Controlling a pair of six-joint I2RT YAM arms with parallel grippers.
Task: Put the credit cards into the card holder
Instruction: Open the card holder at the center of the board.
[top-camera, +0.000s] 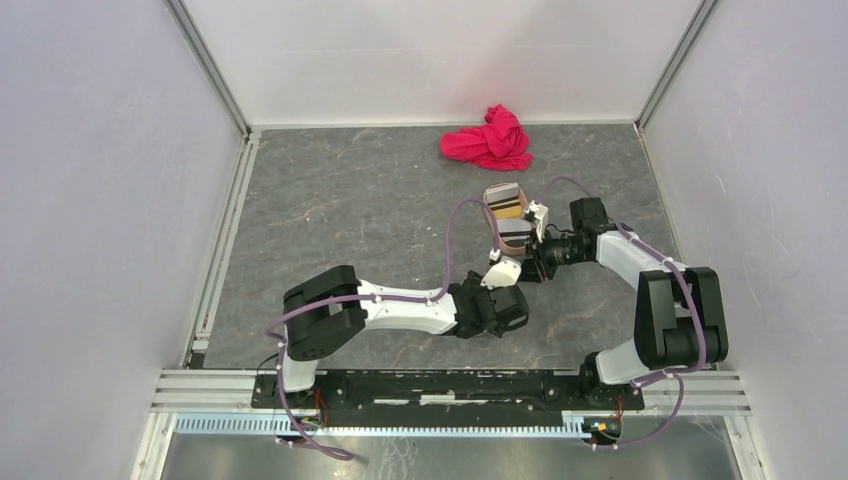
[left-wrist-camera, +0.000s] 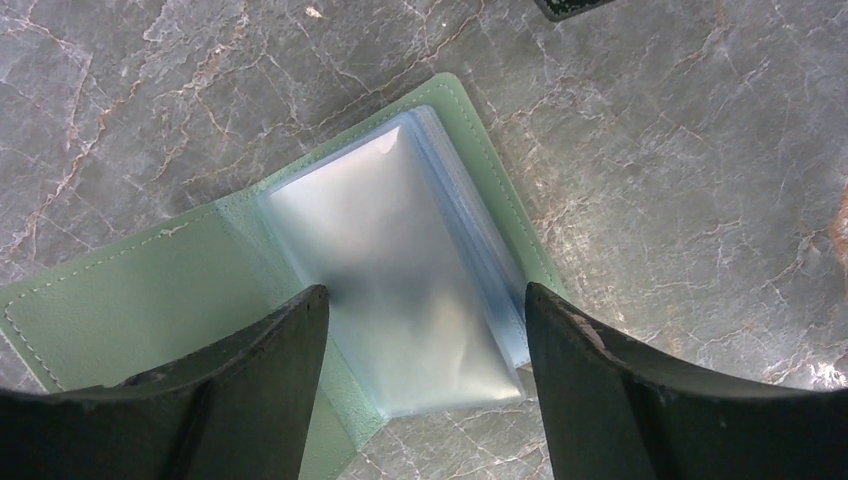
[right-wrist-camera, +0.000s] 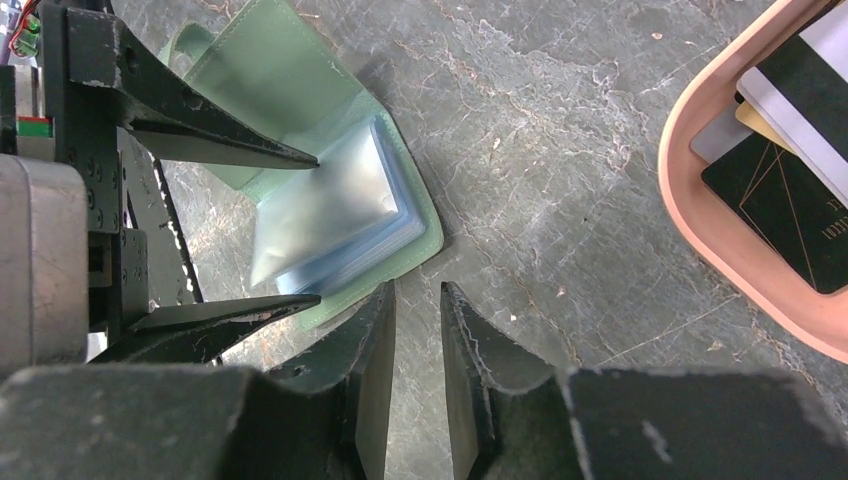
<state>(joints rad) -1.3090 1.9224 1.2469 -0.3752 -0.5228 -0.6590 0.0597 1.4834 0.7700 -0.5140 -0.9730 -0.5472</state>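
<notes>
Left hand (left-wrist-camera: 425, 300) hangs low over the card holder (left-wrist-camera: 180, 290), its two dark fingers spread wide and gripping nothing. The stack of clear sleeves lies between them. The holder is spread open flat on the desk (top-camera: 350, 210), green flap to one side and cloudy pale-blue sleeves to the other. I can't make out whether any sleeve has a card in it.

Facing it, the right hand (right-wrist-camera: 418, 295) has its fingers drawn close, a thin slit between them with only bare desk showing through. One fingertip sits right at the holder's edge; whether it touches I cannot tell. From overhead both wrists hide the holder.

Just beyond, the credit cards (right-wrist-camera: 785, 195) lie stacked in a pinkish tray (right-wrist-camera: 700, 230), which the right wrist view cuts off. A pale one with a black stripe lies on top, partly covering a black one. Farther back, near the wall, sits a crumpled red cloth (top-camera: 488, 140).
</notes>
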